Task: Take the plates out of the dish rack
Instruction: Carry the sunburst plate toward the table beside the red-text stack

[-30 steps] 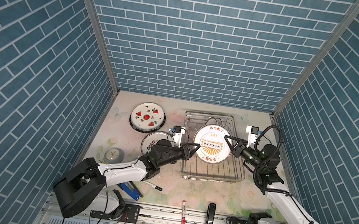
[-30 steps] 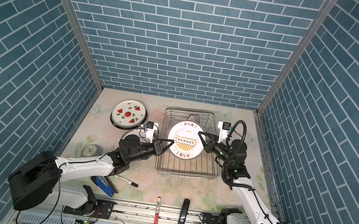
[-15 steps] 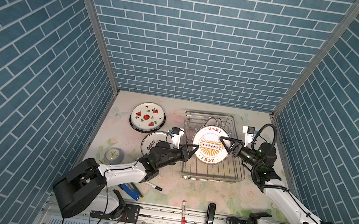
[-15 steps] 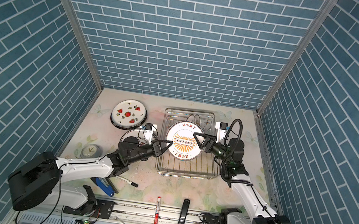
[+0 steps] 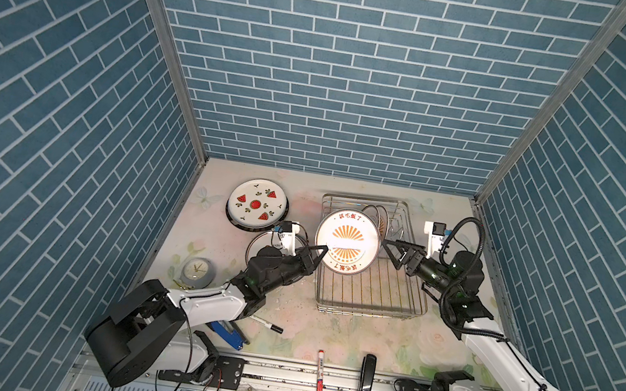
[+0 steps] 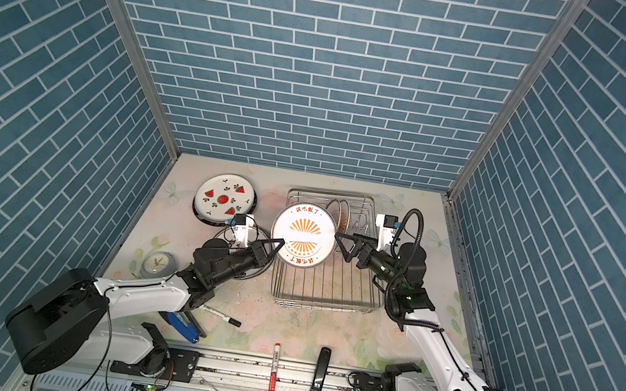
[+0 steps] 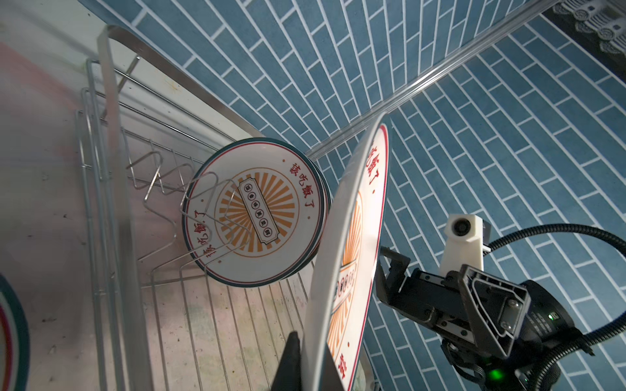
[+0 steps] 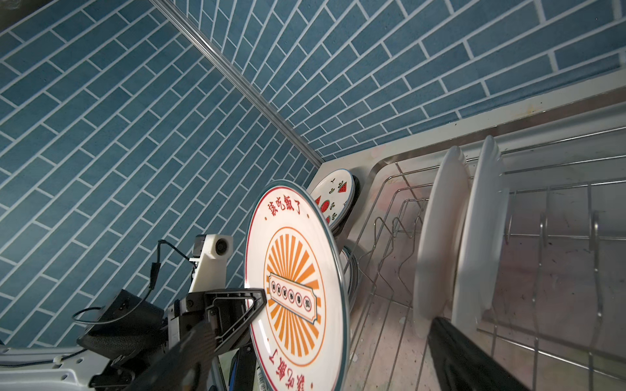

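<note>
My left end effector (image 5: 322, 248) is clenched on the left rim of the sunburst plate (image 5: 347, 241), holding it upright over the left side of the dish rack (image 5: 370, 309). My right end effector (image 5: 390, 251) is released, its jaws spread wide just beside the plate's opposite rim. Two more plates (image 5: 378, 220) stand between the prongs at the rack's far end. The watermelon plate (image 5: 256, 205) lies toward the surface's far-left corner.

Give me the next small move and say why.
Probably the left claw should carry the sunburst plate leftward off the rack. It pinches the plate's rim, the right claw stands open, and the watermelon plate already lies there.
</note>
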`<act>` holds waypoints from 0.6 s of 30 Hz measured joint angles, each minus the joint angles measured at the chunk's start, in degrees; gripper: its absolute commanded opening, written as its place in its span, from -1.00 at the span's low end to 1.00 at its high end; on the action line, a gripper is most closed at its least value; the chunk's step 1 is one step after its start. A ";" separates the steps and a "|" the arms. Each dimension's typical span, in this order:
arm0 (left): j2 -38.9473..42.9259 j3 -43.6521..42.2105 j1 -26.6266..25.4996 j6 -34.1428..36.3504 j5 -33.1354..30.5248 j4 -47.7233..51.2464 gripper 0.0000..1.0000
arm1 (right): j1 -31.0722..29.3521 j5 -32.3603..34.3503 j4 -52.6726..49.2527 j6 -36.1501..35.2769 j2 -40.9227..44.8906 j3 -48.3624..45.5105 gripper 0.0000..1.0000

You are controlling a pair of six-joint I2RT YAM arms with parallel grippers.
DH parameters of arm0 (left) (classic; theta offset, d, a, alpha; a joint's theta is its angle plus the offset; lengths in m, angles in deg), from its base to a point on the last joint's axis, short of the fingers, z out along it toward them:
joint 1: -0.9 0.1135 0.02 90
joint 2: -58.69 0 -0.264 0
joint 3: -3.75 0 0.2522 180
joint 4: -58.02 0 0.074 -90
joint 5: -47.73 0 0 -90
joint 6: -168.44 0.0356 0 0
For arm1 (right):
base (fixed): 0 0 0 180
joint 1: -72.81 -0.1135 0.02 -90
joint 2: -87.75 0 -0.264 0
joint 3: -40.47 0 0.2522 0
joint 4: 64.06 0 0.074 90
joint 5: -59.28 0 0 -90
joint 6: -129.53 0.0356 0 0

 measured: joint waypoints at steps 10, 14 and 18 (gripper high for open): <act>8.61 -8.33 10.67 -5.38 -0.48 0.37 -1.00 | -10.12 8.74 -9.07 -9.01 0.07 4.48 0.98; 14.53 -9.77 12.55 -5.97 -0.79 4.92 -1.00 | -11.10 10.84 -9.11 -10.38 -1.62 5.09 0.98; 22.21 -9.81 13.38 -5.49 -2.51 11.98 -1.00 | -12.74 11.65 -9.25 -11.17 -4.57 7.08 0.98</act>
